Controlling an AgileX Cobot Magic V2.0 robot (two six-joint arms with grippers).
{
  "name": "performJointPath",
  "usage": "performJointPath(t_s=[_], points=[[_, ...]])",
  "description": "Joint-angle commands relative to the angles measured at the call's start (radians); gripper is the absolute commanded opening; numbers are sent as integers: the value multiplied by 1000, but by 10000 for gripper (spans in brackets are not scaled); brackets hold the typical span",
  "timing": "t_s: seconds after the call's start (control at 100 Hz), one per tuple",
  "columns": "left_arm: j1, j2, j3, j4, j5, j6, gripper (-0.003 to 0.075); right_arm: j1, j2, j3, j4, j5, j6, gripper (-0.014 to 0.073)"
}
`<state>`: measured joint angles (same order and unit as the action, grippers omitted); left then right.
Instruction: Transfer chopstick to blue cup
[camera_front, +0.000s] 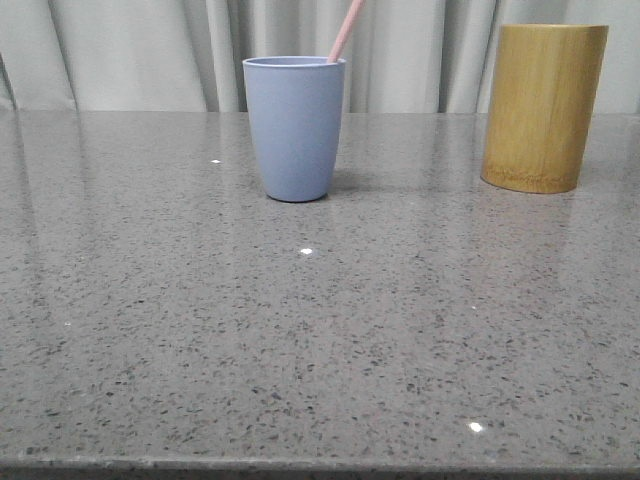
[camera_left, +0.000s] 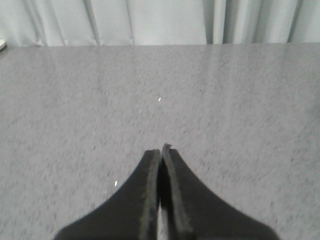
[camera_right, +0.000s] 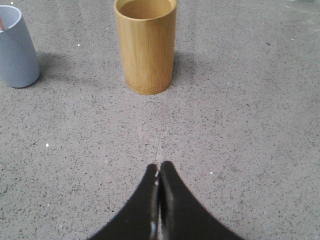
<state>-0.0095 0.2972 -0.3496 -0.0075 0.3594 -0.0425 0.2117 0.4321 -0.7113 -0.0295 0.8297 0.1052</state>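
The blue cup (camera_front: 294, 128) stands upright on the grey speckled table, left of centre at the back. A pale pink chopstick (camera_front: 346, 30) leans out of its rim and runs past the top of the front view. The cup also shows in the right wrist view (camera_right: 16, 47), with a sliver of pink inside its rim. My left gripper (camera_left: 161, 151) is shut and empty over bare table. My right gripper (camera_right: 159, 167) is shut and empty, some way short of the bamboo cylinder (camera_right: 145, 45). Neither gripper shows in the front view.
The yellow-brown bamboo cylinder (camera_front: 543, 107) stands upright at the back right, its inside looking empty from the right wrist view. Grey-white curtains (camera_front: 140, 50) hang behind the table's far edge. The table's front edge (camera_front: 320, 466) runs along the bottom of the front view.
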Motion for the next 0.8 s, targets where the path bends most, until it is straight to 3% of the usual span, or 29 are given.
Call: performJointPath(t_s=[0.0, 0.47, 0.79], points=[[7, -71, 56, -8, -103, 0, -19, -6, 6, -23, -12, -73, 1, -67], [7, -331, 307, 7, -232, 0, -19, -6, 6, -23, -12, -73, 1, -67], [7, -336, 361, 46, -310, 0, -19, -6, 6, -23, -12, -73, 1, -68]])
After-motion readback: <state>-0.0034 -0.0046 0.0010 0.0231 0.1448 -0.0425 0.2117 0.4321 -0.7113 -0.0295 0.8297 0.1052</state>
